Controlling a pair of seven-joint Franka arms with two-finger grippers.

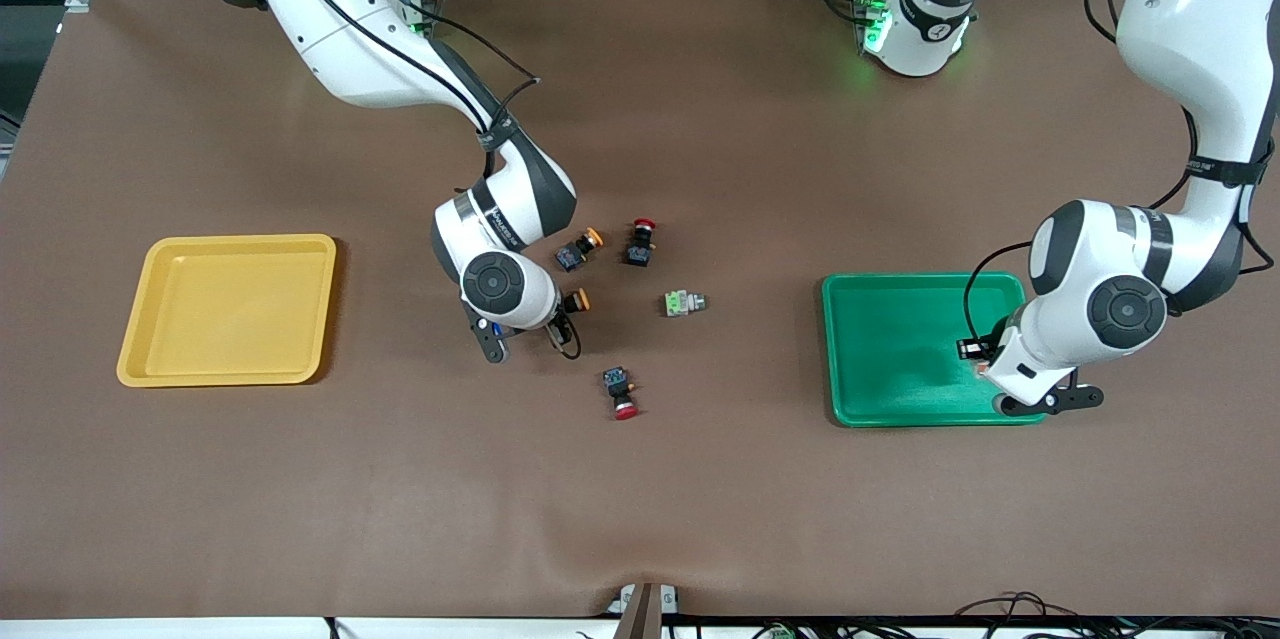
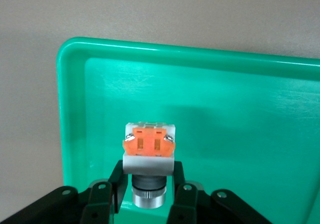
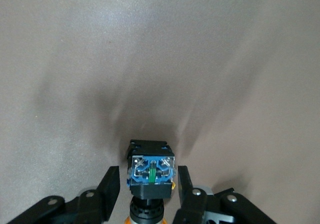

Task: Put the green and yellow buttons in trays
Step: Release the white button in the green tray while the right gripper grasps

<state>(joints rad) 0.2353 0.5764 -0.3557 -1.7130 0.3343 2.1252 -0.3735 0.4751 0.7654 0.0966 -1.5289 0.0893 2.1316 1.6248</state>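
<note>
My left gripper (image 2: pixel 148 176) is shut on a pale grey button with an orange face (image 2: pixel 149 145) and holds it low over the green tray (image 2: pixel 225 109). In the front view this gripper (image 1: pixel 985 364) is over the tray's (image 1: pixel 890 349) end toward the left arm. My right gripper (image 3: pixel 149 181) is open and down at the table. Its fingers straddle a black-bodied button with a yellow-orange cap (image 3: pixel 151 171), with small gaps on both sides. That button's cap (image 1: pixel 577 299) shows beside the right gripper (image 1: pixel 560 312). The yellow tray (image 1: pixel 228 309) holds nothing.
Another yellow-capped button (image 1: pixel 580 247) lies just farther from the front camera than the right gripper. A pale grey button with a green face (image 1: pixel 685 303) lies toward the green tray. Two red-capped buttons lie nearby, one farther off (image 1: pixel 641 241), one nearer (image 1: pixel 621 392).
</note>
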